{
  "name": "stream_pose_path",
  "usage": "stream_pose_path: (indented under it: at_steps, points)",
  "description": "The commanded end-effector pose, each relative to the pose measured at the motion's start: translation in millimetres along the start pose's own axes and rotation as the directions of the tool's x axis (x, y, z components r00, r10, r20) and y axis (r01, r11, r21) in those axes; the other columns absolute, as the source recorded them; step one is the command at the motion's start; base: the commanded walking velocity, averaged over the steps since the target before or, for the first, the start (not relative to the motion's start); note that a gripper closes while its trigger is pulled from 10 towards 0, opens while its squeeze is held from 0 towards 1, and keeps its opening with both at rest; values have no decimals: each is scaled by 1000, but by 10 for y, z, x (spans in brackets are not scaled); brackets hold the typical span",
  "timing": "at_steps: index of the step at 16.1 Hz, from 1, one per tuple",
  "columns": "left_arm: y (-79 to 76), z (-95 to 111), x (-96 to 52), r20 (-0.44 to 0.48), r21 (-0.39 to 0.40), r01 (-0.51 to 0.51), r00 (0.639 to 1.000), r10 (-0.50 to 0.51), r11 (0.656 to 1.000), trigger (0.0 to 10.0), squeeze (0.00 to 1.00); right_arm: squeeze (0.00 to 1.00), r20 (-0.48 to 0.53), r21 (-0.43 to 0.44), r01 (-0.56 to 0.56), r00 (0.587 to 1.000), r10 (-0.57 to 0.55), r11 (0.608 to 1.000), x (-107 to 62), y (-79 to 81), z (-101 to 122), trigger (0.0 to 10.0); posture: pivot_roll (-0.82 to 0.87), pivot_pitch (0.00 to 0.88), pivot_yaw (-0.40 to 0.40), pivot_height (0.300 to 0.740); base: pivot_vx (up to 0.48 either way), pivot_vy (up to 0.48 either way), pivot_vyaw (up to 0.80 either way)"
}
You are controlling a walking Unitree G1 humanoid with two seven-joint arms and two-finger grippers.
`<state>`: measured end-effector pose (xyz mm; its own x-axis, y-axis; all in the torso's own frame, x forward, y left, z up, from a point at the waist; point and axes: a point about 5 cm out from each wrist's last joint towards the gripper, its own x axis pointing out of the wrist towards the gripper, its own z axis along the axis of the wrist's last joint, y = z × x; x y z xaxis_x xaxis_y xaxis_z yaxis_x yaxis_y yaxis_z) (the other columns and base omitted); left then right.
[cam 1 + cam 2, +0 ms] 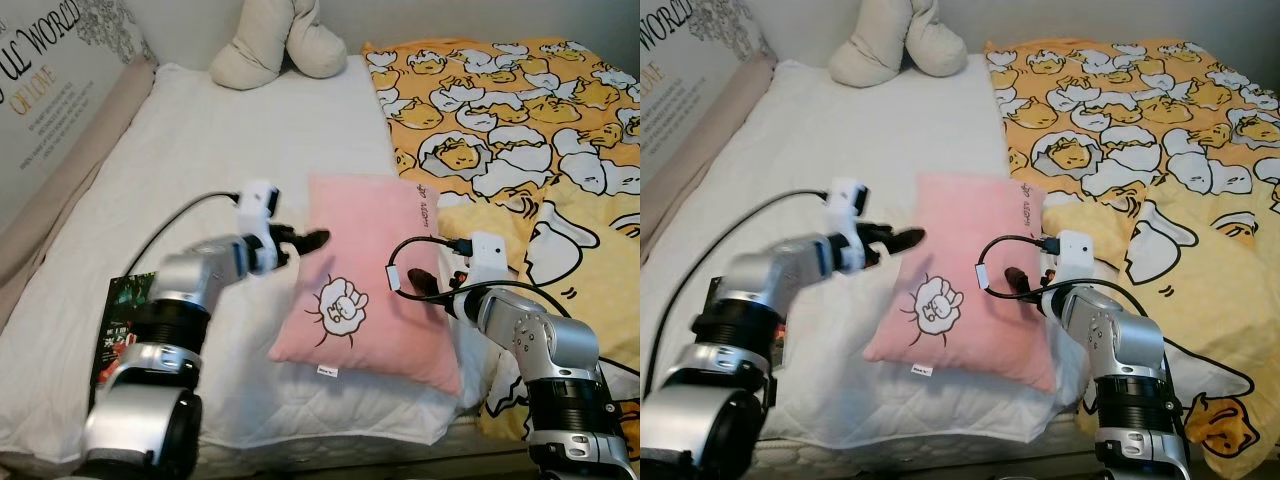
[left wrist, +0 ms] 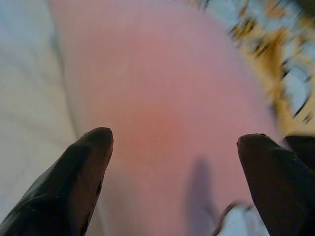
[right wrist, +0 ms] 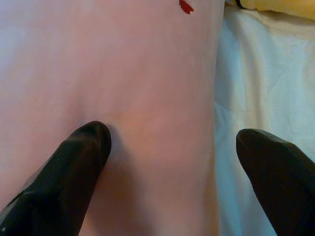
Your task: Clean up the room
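A pink pillow (image 1: 365, 285) with a small cartoon print lies flat on the white bed (image 1: 230, 140), near its front edge. My left gripper (image 1: 312, 240) hovers at the pillow's left edge, open, with the pink cloth (image 2: 162, 98) showing between its fingers (image 2: 74, 182). My right gripper (image 1: 415, 285) rests at the pillow's right side, open. In the right wrist view one finger (image 3: 69, 172) presses on the pink pillow (image 3: 123, 64) and the other finger (image 3: 275, 177) hangs over the white sheet (image 3: 256, 73). Neither gripper holds anything.
A yellow blanket with a cracked-egg pattern (image 1: 520, 120) covers the right half of the bed. A beige plush cushion (image 1: 280, 45) sits at the far end. A dark book (image 1: 125, 320) lies at the bed's left front edge. A lettered board (image 1: 50, 70) lines the left side.
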<state>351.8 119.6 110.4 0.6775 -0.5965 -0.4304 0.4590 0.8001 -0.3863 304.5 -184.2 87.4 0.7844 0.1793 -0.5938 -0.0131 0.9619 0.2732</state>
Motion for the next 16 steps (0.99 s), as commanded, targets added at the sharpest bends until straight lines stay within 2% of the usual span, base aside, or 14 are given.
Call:
stream_pose_path:
  at_steps: [1,2,3,6,8,11,12,14,15,16]
  points:
    - [81,-181,-6,-62,-11,-43,997,42,999,10000,0,0,-32,7,7,999,-7,1000,13,-24,-89,10000,-300,0,81,740,0,0,0]
    - [70,-268,14,-91,-21,-33,995,31,999,10000,0,0,-37,10,14,999,-13,1000,15,-47,-117,10000,-298,0,83,740,0,0,0]
    - [71,-440,58,-151,0,-49,987,49,999,10000,0,0,-47,0,33,998,-33,999,27,-100,-177,10000,-297,0,83,740,0,0,0]
    - [26,-585,113,-195,-24,-36,980,30,999,10000,0,0,-74,-9,50,996,-51,999,71,-161,-275,10000,-311,0,92,740,0,0,0]
    - [-47,-618,170,-204,-50,-8,979,-2,999,10000,0,0,-91,25,49,995,-46,999,125,-191,-329,10000,-315,0,95,740,0,0,0]
    - [-188,-551,277,-173,-76,48,983,-60,996,10000,0,0,-108,110,45,994,-33,993,235,-238,-433,10000,-310,0,91,740,0,0,0]
    - [-228,-533,307,-166,-75,63,983,-74,995,10000,0,0,-107,122,48,994,-34,991,262,-249,-457,10000,-305,0,88,740,0,0,0]
    - [-393,-526,400,-173,-16,144,974,-145,989,10000,0,0,-115,142,-3,993,20,990,328,-197,-538,10000,-303,0,87,740,0,0,0]
    - [-502,-552,470,-188,29,166,969,-158,986,10000,0,0,-136,169,-17,990,40,986,371,-191,-641,4314,-303,0,89,740,0,0,0]
    - [-511,-560,478,-191,31,167,969,-158,985,10000,0,0,-140,178,-10,990,35,984,377,-198,-657,4314,-305,0,90,740,0,0,0]
